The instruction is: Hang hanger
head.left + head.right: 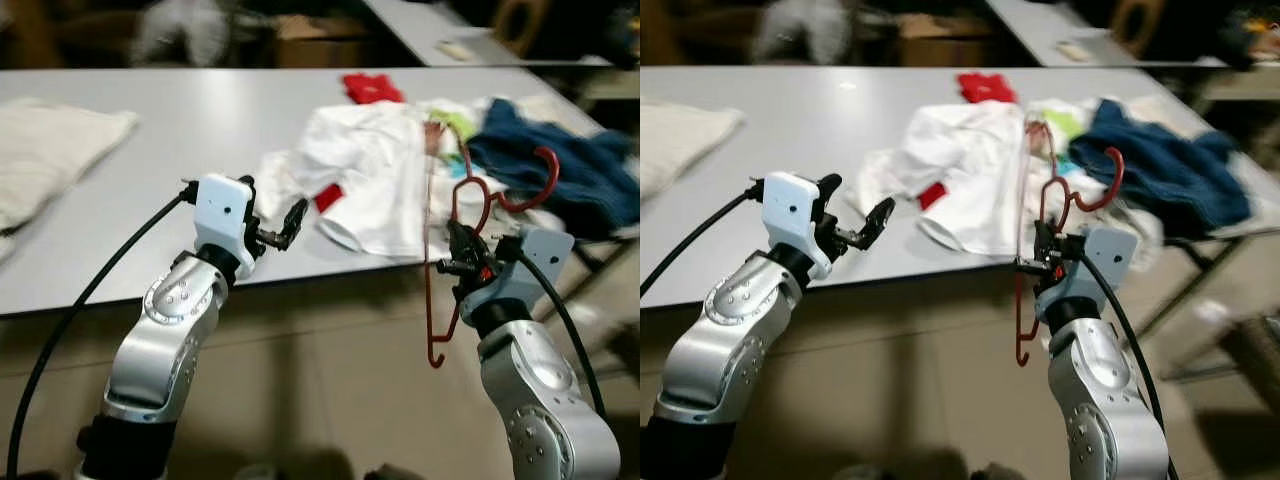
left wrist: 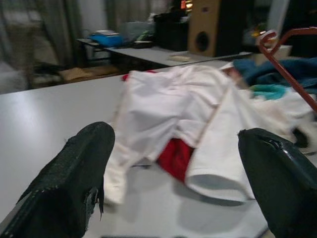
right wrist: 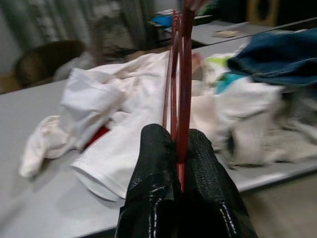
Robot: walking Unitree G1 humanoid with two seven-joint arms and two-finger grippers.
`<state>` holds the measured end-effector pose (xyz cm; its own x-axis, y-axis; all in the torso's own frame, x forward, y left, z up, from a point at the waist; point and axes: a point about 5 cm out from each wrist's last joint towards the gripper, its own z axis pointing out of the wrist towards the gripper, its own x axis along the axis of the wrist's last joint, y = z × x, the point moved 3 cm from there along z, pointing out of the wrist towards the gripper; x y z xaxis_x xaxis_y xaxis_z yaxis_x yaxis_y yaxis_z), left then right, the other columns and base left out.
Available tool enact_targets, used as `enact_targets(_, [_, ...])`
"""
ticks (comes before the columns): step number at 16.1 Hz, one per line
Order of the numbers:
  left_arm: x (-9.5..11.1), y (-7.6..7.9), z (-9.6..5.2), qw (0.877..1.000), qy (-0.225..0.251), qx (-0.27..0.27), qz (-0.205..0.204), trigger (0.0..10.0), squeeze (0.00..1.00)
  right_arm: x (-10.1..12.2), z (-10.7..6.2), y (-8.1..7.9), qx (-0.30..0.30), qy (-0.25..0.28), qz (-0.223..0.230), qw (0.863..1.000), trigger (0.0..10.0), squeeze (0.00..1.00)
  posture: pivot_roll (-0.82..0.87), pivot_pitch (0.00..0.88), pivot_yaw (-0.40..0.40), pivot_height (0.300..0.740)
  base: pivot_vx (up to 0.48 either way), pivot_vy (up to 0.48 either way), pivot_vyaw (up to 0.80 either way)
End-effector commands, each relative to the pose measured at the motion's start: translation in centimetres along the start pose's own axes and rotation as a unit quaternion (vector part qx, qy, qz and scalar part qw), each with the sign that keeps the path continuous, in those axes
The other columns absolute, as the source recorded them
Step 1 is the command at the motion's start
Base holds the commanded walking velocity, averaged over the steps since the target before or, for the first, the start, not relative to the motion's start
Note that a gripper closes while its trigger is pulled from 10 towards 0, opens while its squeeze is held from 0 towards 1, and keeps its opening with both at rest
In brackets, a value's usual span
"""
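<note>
Our right gripper (image 1: 462,262) hangs nearest us off the table's near edge, fingers pinched tight on the thin red wire hanger (image 1: 470,205), which stands upright with its hook above the heap of white shirt (image 1: 365,180) and blue denim (image 1: 560,165). We judge that hook could snag the clothes, or the wire twist in so narrow a pinch. Our left gripper (image 1: 278,232) reaches forward over the grey table (image 1: 180,130), fingers wide and empty.

Red wire hanger (image 1: 450,235) hangs upright at the table edge.
</note>
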<state>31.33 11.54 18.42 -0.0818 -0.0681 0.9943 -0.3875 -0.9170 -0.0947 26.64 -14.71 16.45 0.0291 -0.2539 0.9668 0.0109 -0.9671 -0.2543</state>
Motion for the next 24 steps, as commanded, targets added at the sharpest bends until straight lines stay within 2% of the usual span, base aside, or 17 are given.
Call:
enact_targets(1, [-0.1, 0.7, 0.2, 1.000, 0.001, -0.010, 0.000, 10.0, 0.55, 0.4, 0.0, 0.6, -0.009, 0.007, -0.010, 1.000, 10.0, 0.00, 0.00, 0.026, -0.033, 0.740, 0.000, -0.480, 0.00])
enact_targets(3, [-0.2, 0.8, 0.1, 1.000, 0.001, -0.010, 0.001, 10.0, 0.55, 0.6, 0.2, 0.8, -0.015, 0.013, -0.035, 0.999, 10.0, 0.00, 0.00, 0.025, -0.036, 0.740, 0.000, -0.480, 0.00])
enact_targets(7, [-0.5, 1.0, 0.3, 1.000, -0.003, -0.006, -0.004, 10.0, 0.58, 0.7, 0.3, 0.9, -0.013, 0.015, -0.049, 0.999, 10.0, 0.00, -0.01, 0.026, -0.041, 0.740, 0.000, -0.348, 0.00])
enact_targets(8, [-0.7, 1.3, 0.4, 1.000, -0.008, -0.010, -0.002, 10.0, 0.65, 0.6, 0.4, 1.1, -0.014, 0.016, -0.055, 0.998, 10.0, 0.00, -0.01, 0.028, -0.041, 0.740, 0.000, 0.000, 0.00])
enact_targets(9, [-0.8, 1.6, 0.4, 1.000, -0.012, -0.020, -0.001, 10.0, 0.99, 0.6, 0.4, 1.2, -0.015, 0.015, -0.059, 0.998, 10.0, 0.00, -0.01, 0.029, -0.039, 0.740, 0.000, 0.000, 0.00])
enact_targets(12, [-1.2, 1.6, 0.3, 1.000, -0.011, -0.012, 0.006, 10.0, 1.00, 0.4, 0.3, 1.3, -0.016, 0.012, -0.064, 0.998, 10.0, 0.00, -0.01, 0.034, -0.038, 0.740, 0.000, 0.000, 0.00])
enact_targets(14, [-1.1, 1.4, 0.3, 1.000, -0.007, -0.001, 0.001, 10.0, 0.48, 0.2, 0.1, 1.5, -0.021, 0.006, -0.059, 0.998, 10.0, 0.00, -0.02, 0.037, -0.038, 0.740, 0.000, 0.000, 0.00])
enact_targets(16, [-1.2, 1.6, 0.4, 1.000, -0.009, -0.015, -0.020, 10.0, 0.55, -0.2, 0.1, 1.8, -0.025, 0.000, -0.053, 0.998, 10.0, 0.00, -0.02, 0.040, -0.039, 0.740, 0.000, 0.000, -0.80])
enact_targets(18, [-1.0, 1.9, 0.6, 0.999, -0.003, -0.021, -0.030, 10.0, 0.89, 0.0, 0.1, 2.0, -0.027, 0.003, -0.060, 0.998, 10.0, 0.00, -0.02, 0.044, -0.038, 0.740, 0.000, 0.000, -0.80])
enact_targets(20, [-0.8, 2.0, 0.6, 1.000, 0.007, -0.026, -0.005, 10.0, 0.87, 0.0, 0.1, 1.9, -0.027, 0.005, -0.062, 0.998, 10.0, 0.00, -0.02, 0.049, -0.037, 0.740, 0.264, 0.000, 0.00])
enact_targets(24, [-0.8, 1.5, 0.6, 1.000, 0.008, -0.014, -0.003, 10.0, 0.84, 0.2, 0.2, 1.8, -0.023, 0.008, -0.066, 0.998, 10.0, 0.00, -0.02, 0.058, -0.041, 0.740, 0.278, 0.000, 0.00])
